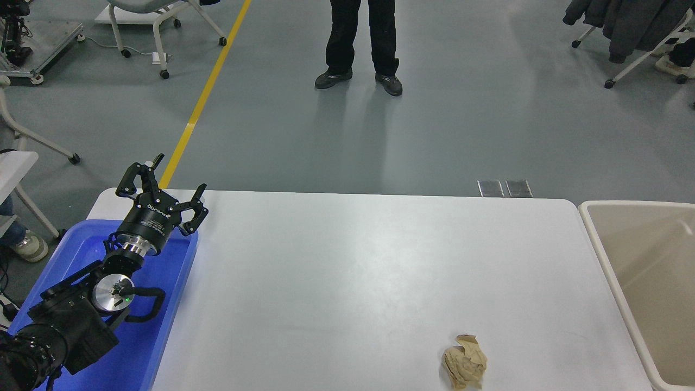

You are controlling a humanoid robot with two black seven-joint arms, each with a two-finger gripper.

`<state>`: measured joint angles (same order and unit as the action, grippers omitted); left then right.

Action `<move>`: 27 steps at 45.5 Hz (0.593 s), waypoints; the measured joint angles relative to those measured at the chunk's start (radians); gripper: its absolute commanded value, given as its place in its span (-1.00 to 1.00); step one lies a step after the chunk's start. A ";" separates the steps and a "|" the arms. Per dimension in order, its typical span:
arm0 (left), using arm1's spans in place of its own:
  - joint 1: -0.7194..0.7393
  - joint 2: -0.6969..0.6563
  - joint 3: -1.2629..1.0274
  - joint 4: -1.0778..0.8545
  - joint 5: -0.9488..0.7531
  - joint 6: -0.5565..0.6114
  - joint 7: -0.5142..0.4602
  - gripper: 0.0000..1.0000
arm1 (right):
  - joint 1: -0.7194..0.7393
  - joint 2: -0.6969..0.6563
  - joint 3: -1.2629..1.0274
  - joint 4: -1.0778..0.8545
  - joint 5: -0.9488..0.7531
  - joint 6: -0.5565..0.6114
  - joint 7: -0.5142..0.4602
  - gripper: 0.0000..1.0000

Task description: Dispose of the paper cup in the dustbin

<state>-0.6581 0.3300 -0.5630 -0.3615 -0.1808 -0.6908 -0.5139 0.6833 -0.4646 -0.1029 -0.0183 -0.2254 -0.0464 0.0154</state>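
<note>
No paper cup shows anywhere on the white table [353, 271] — only a crumpled brown paper ball [465, 361] near the front. The dustbin [602, 255] stands just past the table's right end, and what I can see of its inside looks bare, so I cannot tell where the cup is. The left gripper [165, 187] hangs over the blue tray [179, 304], fingers spread wide, holding nothing. The right arm is out of sight. I think the cup may already be binned — next, check inside.
</note>
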 measured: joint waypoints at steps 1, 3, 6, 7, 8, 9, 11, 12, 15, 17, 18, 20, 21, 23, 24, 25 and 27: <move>0.000 0.000 0.000 0.000 0.000 0.000 0.000 1.00 | 0.007 0.000 0.023 0.000 0.000 0.000 0.000 0.98; 0.000 0.000 0.000 0.000 0.000 0.000 0.000 1.00 | 0.016 0.000 0.052 0.001 0.000 0.000 0.001 0.98; 0.000 0.000 0.000 0.000 0.000 0.000 0.000 1.00 | 0.031 -0.001 0.102 0.002 0.000 -0.001 0.002 0.98; 0.000 0.000 0.000 0.000 0.000 0.000 0.000 1.00 | 0.037 -0.001 0.123 0.002 0.000 -0.001 0.003 0.98; 0.000 0.000 0.000 0.000 0.000 0.000 0.000 1.00 | 0.042 -0.002 0.136 0.003 0.001 -0.001 0.003 0.98; 0.000 0.000 0.000 0.000 0.000 0.000 0.000 1.00 | 0.047 -0.002 0.149 0.003 0.001 -0.002 0.003 0.98; 0.000 0.000 0.000 0.000 0.000 0.000 0.000 1.00 | 0.058 -0.002 0.181 0.005 0.001 -0.002 0.004 0.98; 0.000 0.000 0.000 0.000 0.000 0.000 0.000 1.00 | 0.064 -0.002 0.193 0.006 0.001 -0.002 0.004 0.98; 0.000 0.000 0.000 0.000 0.000 0.000 0.000 1.00 | 0.083 -0.002 0.235 0.011 0.001 -0.003 0.005 0.98; 0.000 0.000 0.000 0.000 0.000 0.000 0.000 1.00 | 0.099 -0.002 0.262 0.018 0.001 -0.003 0.005 0.98; 0.000 0.000 0.000 0.000 0.000 0.000 0.000 1.00 | 0.106 -0.002 0.272 0.021 0.001 -0.003 0.005 0.98; 0.000 0.000 0.000 0.000 0.000 0.000 0.000 1.00 | 0.132 -0.003 0.299 0.030 0.001 -0.003 0.005 0.98; 0.000 0.000 0.000 0.000 0.000 0.000 0.000 1.00 | 0.139 -0.004 0.304 0.032 0.001 -0.003 0.006 0.98; 0.000 0.000 0.000 0.000 0.000 -0.001 0.000 1.00 | 0.159 -0.005 0.317 0.037 0.001 -0.003 0.006 0.98; 0.000 0.000 0.000 0.000 0.000 -0.001 0.000 1.00 | 0.170 -0.005 0.323 0.039 0.001 -0.003 0.006 0.98; 0.000 0.000 0.000 0.000 0.000 -0.001 0.000 1.00 | 0.182 -0.005 0.328 0.041 0.001 -0.003 0.006 0.98; 0.000 0.000 0.000 0.000 0.000 -0.001 0.000 1.00 | 0.207 -0.006 0.338 0.044 0.001 -0.003 0.006 0.98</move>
<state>-0.6580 0.3299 -0.5630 -0.3619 -0.1806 -0.6916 -0.5139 0.8905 -0.4707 0.2354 0.0256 -0.2241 -0.0494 0.0212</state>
